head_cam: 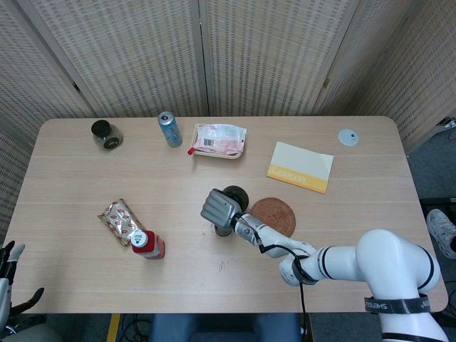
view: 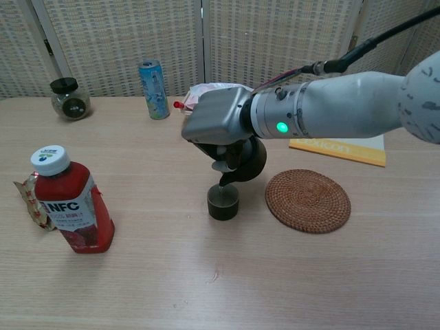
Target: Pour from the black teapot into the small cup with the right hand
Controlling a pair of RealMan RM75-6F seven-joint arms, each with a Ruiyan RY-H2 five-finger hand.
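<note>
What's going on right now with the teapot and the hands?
Right hand holds black teapot, tilted, spout over small cup. Left hand idle, open, off the table. Nothing blocking the cup.

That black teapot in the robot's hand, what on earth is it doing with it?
The robot's right hand holds the small round black teapot tilted above the small dark cup, with the spout pointing down at the cup's rim. It appears to be pouring, and a thin stream of liquid can be made out. The round woven rattan coaster lies bare just beside the cup. The left hand hangs at the table's near edge, holding nothing.
</note>
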